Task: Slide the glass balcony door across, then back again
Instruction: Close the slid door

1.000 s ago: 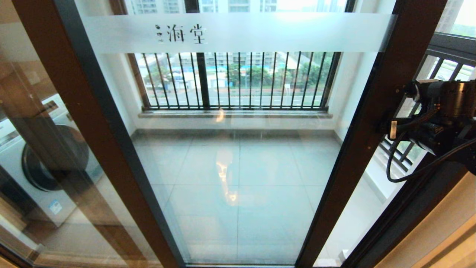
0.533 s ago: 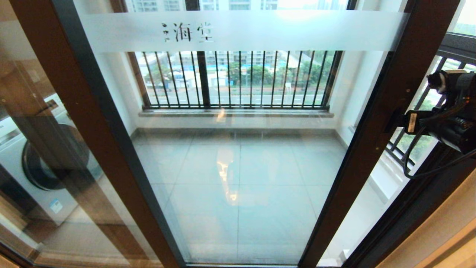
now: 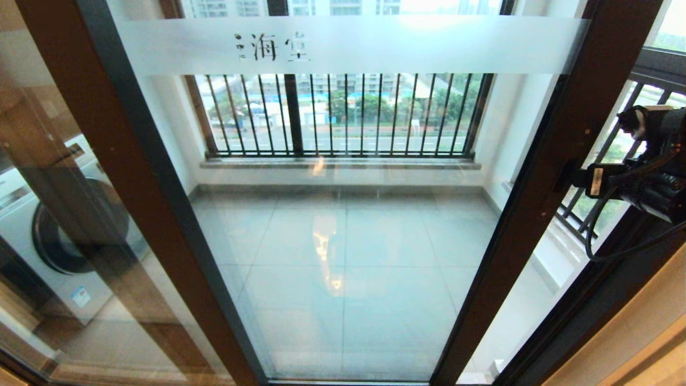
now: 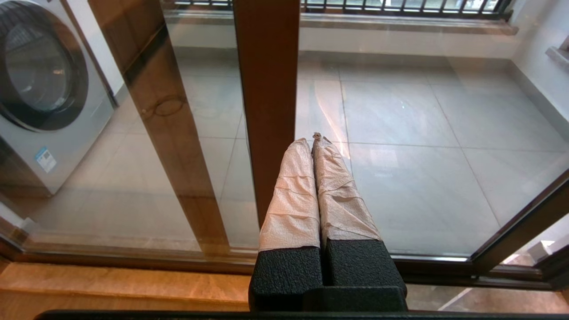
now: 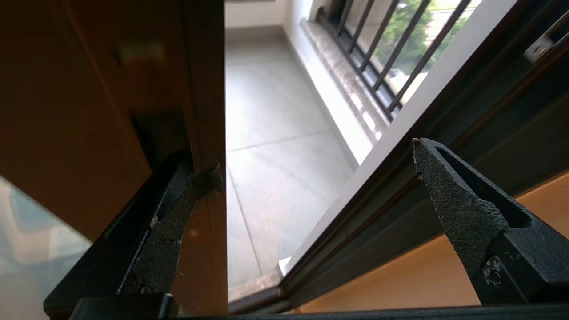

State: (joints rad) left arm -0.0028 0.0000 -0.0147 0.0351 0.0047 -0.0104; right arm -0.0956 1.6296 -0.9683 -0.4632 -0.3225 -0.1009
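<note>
The glass balcony door (image 3: 343,241), with its frosted lettered band (image 3: 348,45), fills the head view. Its right stile (image 3: 541,187) stands a narrow gap short of the dark jamb (image 3: 605,300). My right gripper (image 3: 576,179) is at that stile at mid height. In the right wrist view the right gripper (image 5: 315,158) is open: one finger (image 5: 178,213) sits hooked in the black handle slot (image 5: 155,133) of the stile (image 5: 204,89), while the other (image 5: 449,200) hangs free over the gap. My left gripper (image 4: 311,140), shut and empty, points at the door's left stile (image 4: 266,89).
A washing machine (image 3: 59,236) stands behind the unlettered glass panel (image 3: 32,161) on the left. Black-barred windows (image 3: 343,115) close off the balcony's far side and right side. A wooden sill (image 4: 111,284) runs along the door track below the left gripper.
Over the last second the door and my right arm shifted a little to the right, narrowing the gap at the jamb. In the last half second they hardly moved.
</note>
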